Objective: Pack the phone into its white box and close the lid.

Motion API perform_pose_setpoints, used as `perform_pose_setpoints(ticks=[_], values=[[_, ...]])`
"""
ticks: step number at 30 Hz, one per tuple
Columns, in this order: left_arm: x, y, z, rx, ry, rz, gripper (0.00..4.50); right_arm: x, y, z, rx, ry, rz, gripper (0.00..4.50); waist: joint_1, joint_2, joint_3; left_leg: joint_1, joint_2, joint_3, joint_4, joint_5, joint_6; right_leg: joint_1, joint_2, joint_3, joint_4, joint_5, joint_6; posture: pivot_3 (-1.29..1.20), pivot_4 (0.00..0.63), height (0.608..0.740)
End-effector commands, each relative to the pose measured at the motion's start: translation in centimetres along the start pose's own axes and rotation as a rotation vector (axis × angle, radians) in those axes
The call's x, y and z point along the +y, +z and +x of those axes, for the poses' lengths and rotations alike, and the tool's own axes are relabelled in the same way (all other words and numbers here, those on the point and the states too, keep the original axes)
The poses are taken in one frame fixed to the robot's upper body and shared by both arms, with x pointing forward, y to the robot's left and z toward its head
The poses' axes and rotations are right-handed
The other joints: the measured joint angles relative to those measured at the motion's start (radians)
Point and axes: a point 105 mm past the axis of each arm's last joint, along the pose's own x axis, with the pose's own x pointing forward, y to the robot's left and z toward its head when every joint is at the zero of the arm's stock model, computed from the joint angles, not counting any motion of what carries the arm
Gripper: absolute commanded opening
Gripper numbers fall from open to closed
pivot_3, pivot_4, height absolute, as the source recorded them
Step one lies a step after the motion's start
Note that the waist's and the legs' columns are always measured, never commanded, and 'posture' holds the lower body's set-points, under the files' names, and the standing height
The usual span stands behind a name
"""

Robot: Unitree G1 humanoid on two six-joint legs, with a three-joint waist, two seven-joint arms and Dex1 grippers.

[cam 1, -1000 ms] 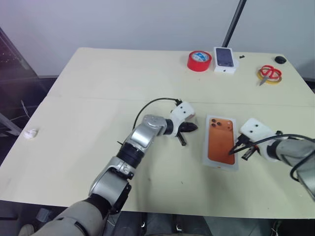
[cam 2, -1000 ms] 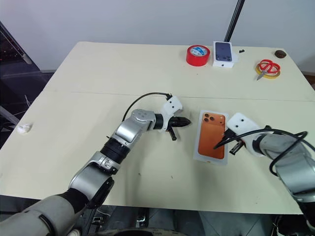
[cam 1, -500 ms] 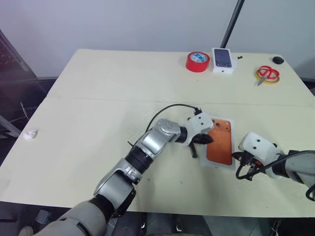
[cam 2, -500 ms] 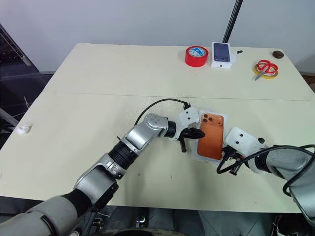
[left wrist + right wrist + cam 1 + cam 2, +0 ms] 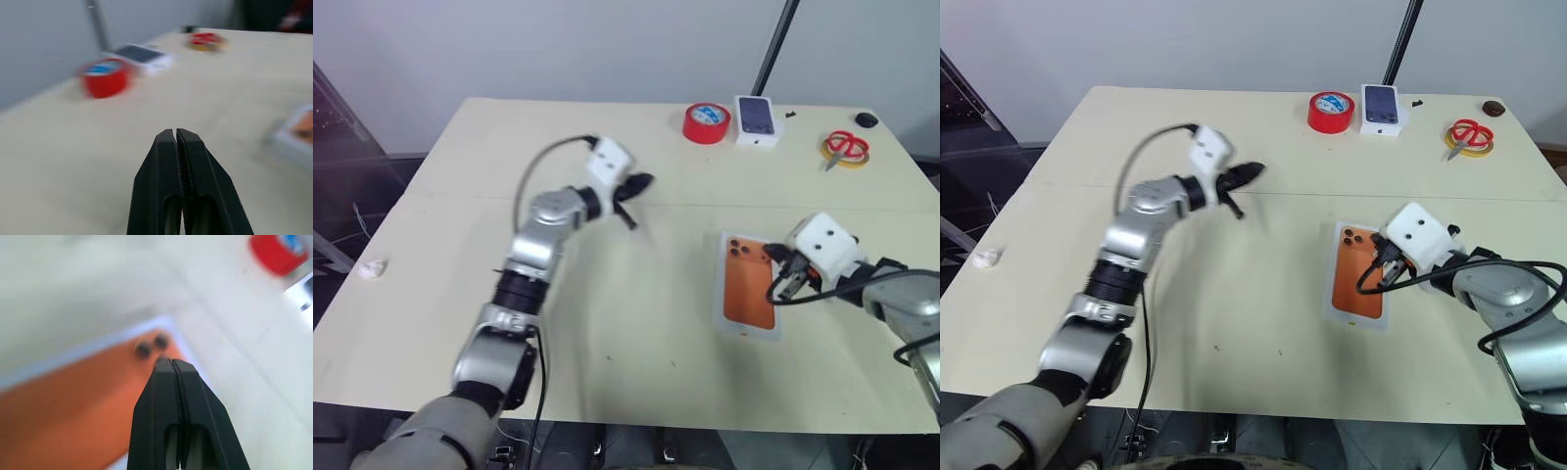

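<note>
The lid (image 5: 744, 286), white with an orange phone picture and dark lenses on top, lies flat on the table right of centre and covers the white box. The phone itself is hidden. My right gripper (image 5: 775, 294) is shut with nothing in it. Its tips hover over the lid's right edge, and the right wrist view has them (image 5: 170, 361) just past the printed lenses. My left gripper (image 5: 641, 182) is also shut and empty, raised well to the left of the lid and pointing across the table toward the red tape roll (image 5: 102, 77).
At the table's far edge stand a red tape roll (image 5: 707, 122) and a small white box with a dark phone picture (image 5: 759, 119). Right of them lie red scissors on a yellow ring (image 5: 847, 147). A crumpled white scrap (image 5: 374, 266) sits at the left edge.
My left arm swung up and away from the lid's left edge toward the far left. My right gripper moved from the lid's near right corner up to its right edge.
</note>
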Motion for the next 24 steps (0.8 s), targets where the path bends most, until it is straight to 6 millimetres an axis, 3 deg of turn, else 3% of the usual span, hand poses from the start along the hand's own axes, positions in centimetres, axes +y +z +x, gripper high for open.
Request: perform_pose_setpoints(ticks=[1,3,6,12,18,24], values=[[3.1,0.9,-4.7,-0.024,0.120,0.017,0.13,0.3,1.2,1.3,-0.092,0.035,0.059,0.01,-0.001,0.000,0.000,0.000,0.000,0.000,0.000,0.000,0.000,0.000,0.000,0.000,0.000,0.000,0.000,0.00,0.150,0.740],[4.0,0.4,-6.9,0.010,0.162,0.026,0.13,0.5,1.2,1.9,-0.110,0.052,0.088,0.01,-0.001,0.000,0.000,0.000,0.000,0.000,0.000,0.000,0.000,0.000,0.000,0.000,0.001,0.000,0.000,0.00,0.150,0.740],[5.2,-2.0,-12.2,0.126,0.288,0.011,0.13,0.6,0.2,3.2,-0.100,0.072,0.138,0.01,0.002,0.000,0.000,0.000,0.000,0.000,0.000,-0.002,0.003,0.000,-0.001,0.000,0.000,0.000,0.000,0.00,0.150,0.740],[4.3,-4.2,-18.8,0.237,0.466,-0.049,0.13,0.0,-1.3,3.8,-0.109,0.075,0.239,0.01,0.006,0.000,0.000,0.000,0.000,0.000,0.000,-0.002,0.003,0.000,-0.002,0.000,0.000,0.000,0.000,0.00,0.150,0.740],[2.9,-4.4,-21.4,0.262,0.558,-0.057,0.13,-2.9,-1.5,3.2,-0.154,0.055,0.278,0.01,0.000,0.000,0.000,0.001,0.000,0.000,-0.001,-0.003,0.003,0.001,-0.003,0.000,-0.001,0.000,0.000,0.00,0.150,0.740],[3.7,-4.8,-22.2,0.279,0.608,-0.020,0.13,-3.9,-3.4,2.9,-0.112,0.094,0.320,0.01,0.000,0.000,0.000,0.002,0.000,0.000,-0.003,-0.003,0.003,0.002,-0.003,0.000,-0.002,0.000,-0.001,0.00,0.150,0.740]])
